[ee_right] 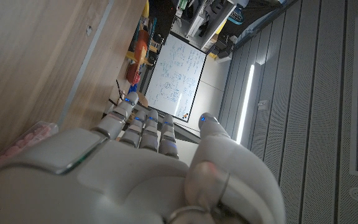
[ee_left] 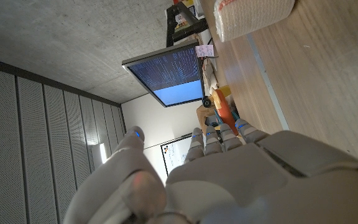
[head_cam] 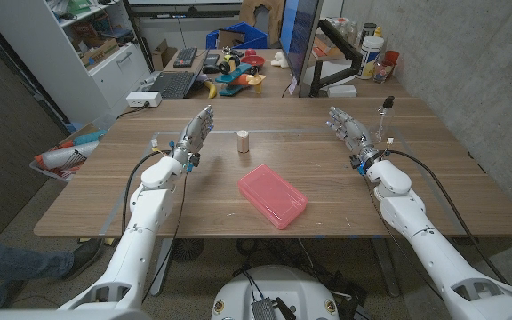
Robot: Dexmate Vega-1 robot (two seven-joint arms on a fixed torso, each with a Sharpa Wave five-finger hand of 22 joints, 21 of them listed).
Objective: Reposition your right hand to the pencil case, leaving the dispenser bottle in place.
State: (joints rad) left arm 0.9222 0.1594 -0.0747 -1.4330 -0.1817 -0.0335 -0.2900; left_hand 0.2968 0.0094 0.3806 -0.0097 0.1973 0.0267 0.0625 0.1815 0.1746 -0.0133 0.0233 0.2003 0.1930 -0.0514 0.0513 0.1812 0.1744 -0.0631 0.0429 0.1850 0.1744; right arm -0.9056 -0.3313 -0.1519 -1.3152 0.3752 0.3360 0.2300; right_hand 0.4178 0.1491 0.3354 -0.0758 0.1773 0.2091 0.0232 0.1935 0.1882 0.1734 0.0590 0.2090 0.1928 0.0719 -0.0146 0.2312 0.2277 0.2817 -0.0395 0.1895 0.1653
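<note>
A pink pencil case (head_cam: 272,196) lies at an angle near the middle of the wooden table (head_cam: 105,200). A slim clear dispenser bottle (head_cam: 384,118) with a black pump stands upright at the far right. My right hand (head_cam: 349,130) is just left of the bottle and apart from it, fingers straight and spread, holding nothing. The pencil case is well to its near left; its pink edge (ee_right: 17,146) shows beside my right hand (ee_right: 135,171) in the right wrist view. My left hand (head_cam: 196,133) is raised at the far left with its fingers out, empty.
A small beige cylinder (head_cam: 243,140) stands between my hands toward the back; it also appears as the cylinder (ee_left: 253,15) in the left wrist view. Behind the table are a monitor (head_cam: 299,40), a keyboard (head_cam: 174,84) and toys. A person's leg (head_cam: 12,258) is at the near left.
</note>
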